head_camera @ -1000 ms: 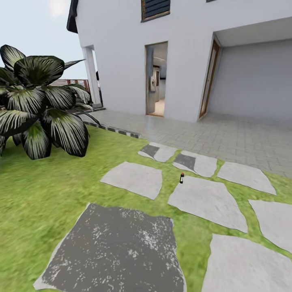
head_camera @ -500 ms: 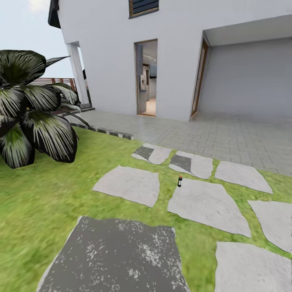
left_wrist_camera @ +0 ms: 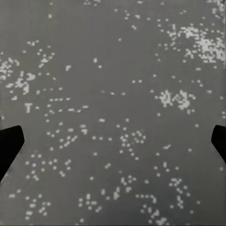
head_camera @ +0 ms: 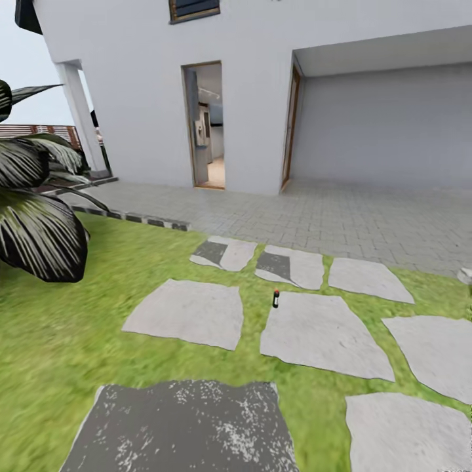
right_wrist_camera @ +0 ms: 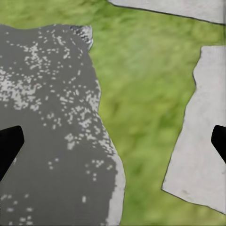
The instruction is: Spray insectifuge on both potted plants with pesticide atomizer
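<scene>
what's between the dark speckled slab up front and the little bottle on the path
In the head view, a strip of grass and the near corner of a pale paving stone separate the dark speckled slab from the pesticide atomizer.

dark speckled slab (head_camera: 183, 426) — pale grey stones (head_camera: 321, 334) — green lawn (head_camera: 59, 328)

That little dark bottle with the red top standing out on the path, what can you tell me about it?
The small dark bottle-shaped pesticide atomizer stands upright among pale grey stepping stones, on the top left corner of one large slab. Its body looks dark, nearly black, with a small red cap on top. It is too small in the head view to make out a nozzle or trigger. Nothing holds it; it stands alone.
</scene>
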